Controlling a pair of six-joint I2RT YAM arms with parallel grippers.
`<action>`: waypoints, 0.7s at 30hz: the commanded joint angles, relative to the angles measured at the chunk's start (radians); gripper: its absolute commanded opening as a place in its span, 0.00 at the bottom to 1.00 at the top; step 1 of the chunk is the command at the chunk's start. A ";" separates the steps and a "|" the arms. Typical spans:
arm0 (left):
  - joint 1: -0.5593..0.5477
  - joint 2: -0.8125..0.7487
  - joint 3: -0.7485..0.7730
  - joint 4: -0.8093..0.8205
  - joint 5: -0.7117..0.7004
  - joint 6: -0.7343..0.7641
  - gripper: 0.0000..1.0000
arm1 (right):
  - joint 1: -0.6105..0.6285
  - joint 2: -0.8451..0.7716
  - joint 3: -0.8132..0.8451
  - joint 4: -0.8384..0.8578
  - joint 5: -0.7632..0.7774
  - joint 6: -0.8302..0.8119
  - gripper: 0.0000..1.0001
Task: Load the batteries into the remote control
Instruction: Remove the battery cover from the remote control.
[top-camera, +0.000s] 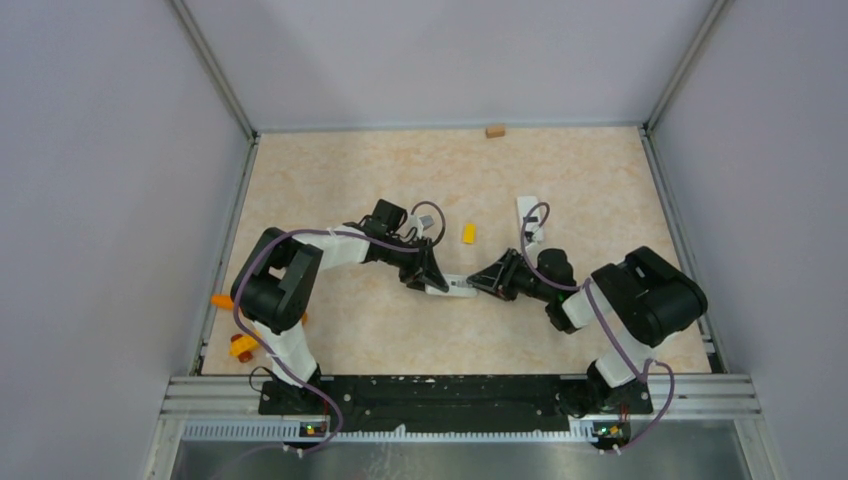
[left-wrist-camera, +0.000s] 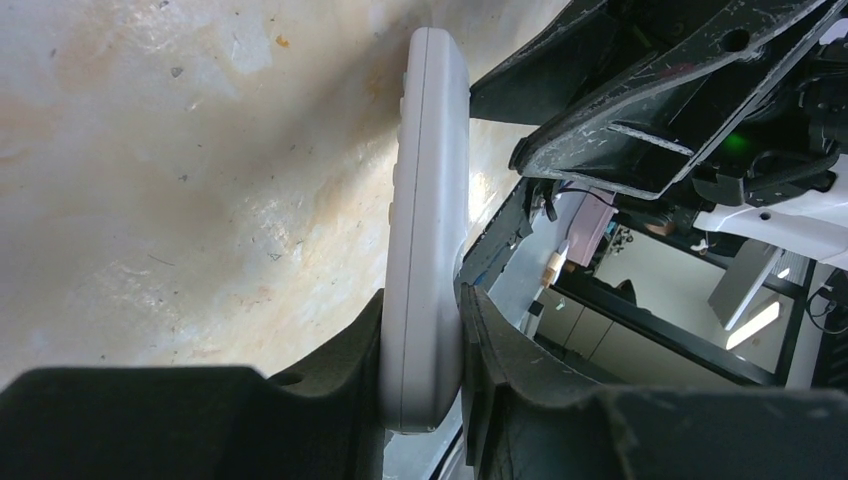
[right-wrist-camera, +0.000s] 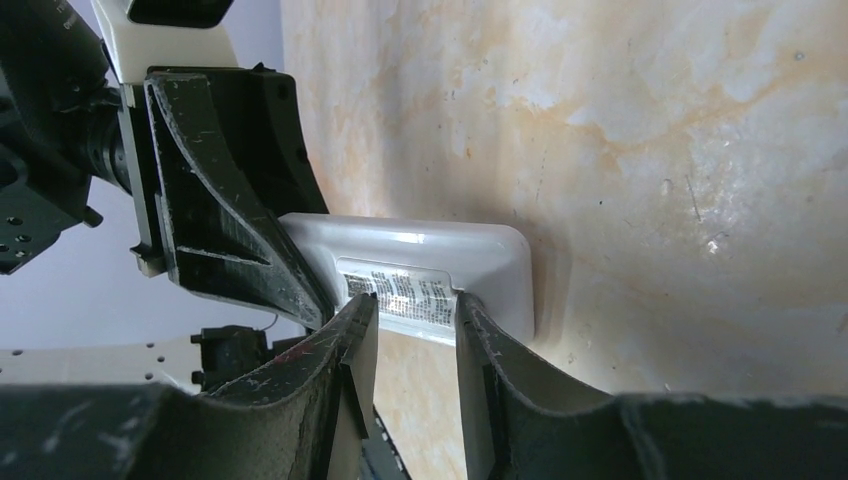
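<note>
From above, we see the left arm (top-camera: 290, 280) and the right arm (top-camera: 650, 295) meeting near the middle of the worktop (top-camera: 560, 170), with the remote (top-camera: 460, 288) a small white sliver between the two sets of jaws; that view is too coarse to show either grip. It alone shows a white bar (top-camera: 527, 213) lying beyond the right arm, a yellow piece (top-camera: 468, 233) between that bar and the left arm, a tan block (top-camera: 494, 130) at the far edge, and orange bits (top-camera: 240, 346) by the left arm's base.

The left wrist view settles the left side: the left jaws are clamped on the remote (left-wrist-camera: 425, 220), which stands on edge with a finger (left-wrist-camera: 500, 350) against each broad face; small bumps line the face turned toward the worktop.

Only the right wrist view shows the other face, with a printed label (right-wrist-camera: 405, 290) near the remote's (right-wrist-camera: 480, 255) rounded end; the right jaws stand narrowly apart, with a fingertip (right-wrist-camera: 355, 330) at either side of that label; whether they pinch anything we cannot tell.
</note>
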 joint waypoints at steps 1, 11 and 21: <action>-0.068 0.062 -0.006 -0.040 -0.191 0.039 0.00 | 0.044 -0.050 0.040 0.343 -0.145 0.099 0.33; -0.057 0.058 -0.002 -0.079 -0.214 0.054 0.00 | -0.007 -0.125 -0.022 0.402 -0.092 0.108 0.33; -0.042 0.021 0.025 -0.166 -0.232 0.117 0.00 | -0.063 -0.299 0.087 -0.317 0.114 -0.228 0.39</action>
